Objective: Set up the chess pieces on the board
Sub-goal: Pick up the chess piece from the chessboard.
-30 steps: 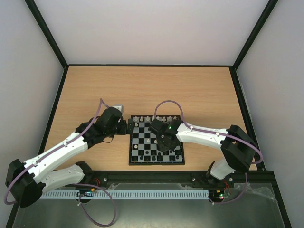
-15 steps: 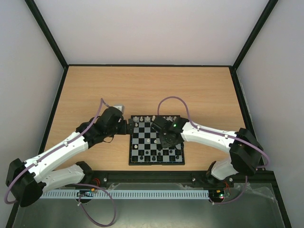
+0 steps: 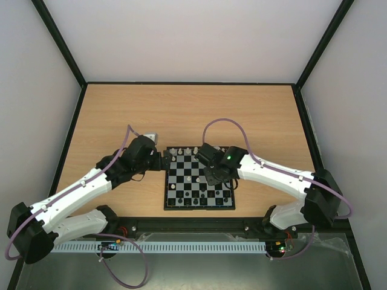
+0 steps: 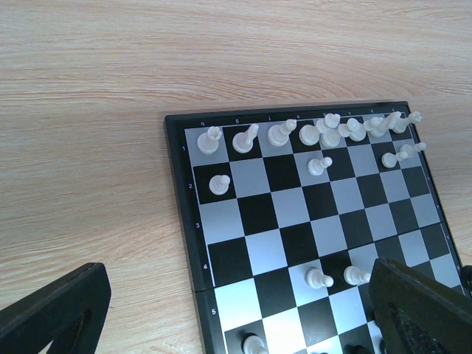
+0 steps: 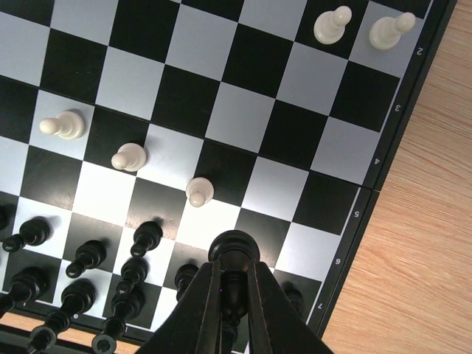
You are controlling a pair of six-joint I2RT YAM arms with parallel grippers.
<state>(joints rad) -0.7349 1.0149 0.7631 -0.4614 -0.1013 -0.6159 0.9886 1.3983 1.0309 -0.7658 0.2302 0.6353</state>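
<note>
The board lies between my two arms. Cream-white chess pieces stand along its far row, and black ones along the near rows. My right gripper hangs over the board's right half, shut on a black chess piece whose round base faces the camera. Below it are three white pawns and rows of black pieces. My left gripper is open at the board's left edge, its fingers apart with nothing between them. In the top view it sits by the board's far-left corner.
The board rests on a wooden table enclosed by a black frame and pale walls. Two more white pawns stand near the board's right edge. A purple cable loops above the right arm.
The right arm has swung its elbow out to the right, and its wrist has shifted slightly right over the board with the black piece. The left arm has not moved.
</note>
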